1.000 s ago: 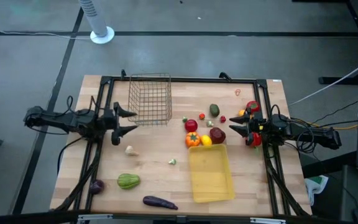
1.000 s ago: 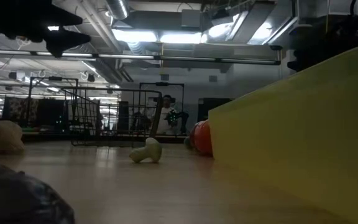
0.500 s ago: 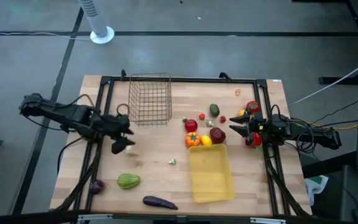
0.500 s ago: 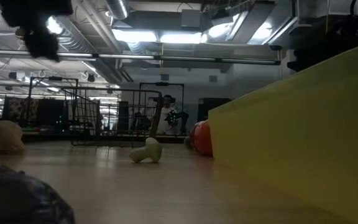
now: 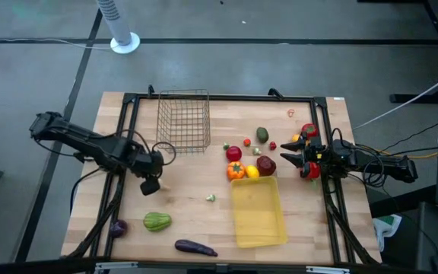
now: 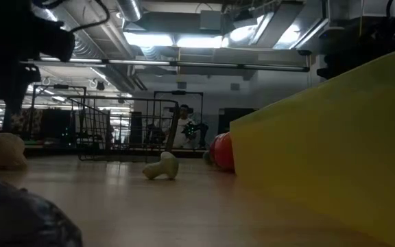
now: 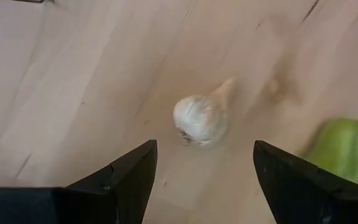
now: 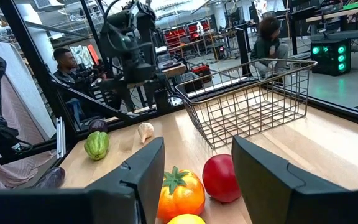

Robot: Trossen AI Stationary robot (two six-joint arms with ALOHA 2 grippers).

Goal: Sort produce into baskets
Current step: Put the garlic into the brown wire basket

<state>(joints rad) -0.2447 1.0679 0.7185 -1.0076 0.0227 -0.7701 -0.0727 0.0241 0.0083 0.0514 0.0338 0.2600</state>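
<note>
A whitish garlic bulb lies on its side on the wooden table; it also shows in the low view. My left gripper points down above it, open, one finger on either side, not touching it. In the high view my left gripper hides the garlic. My right gripper is open and empty at the table's right side. The wire-mesh basket stands at the far middle, and the yellow tray at the near right. A red tomato, an orange pepper and a lemon lie between them.
A green pepper, a purple eggplant and a purple onion lie near the front left. A small mushroom lies mid-table. An avocado lies far right of centre. People show in the room beyond the table.
My left gripper has gone from beside the wire basket toward the table's near edge and has tipped from level to pointing down over the garlic. It has stayed open. The garlic has not moved.
</note>
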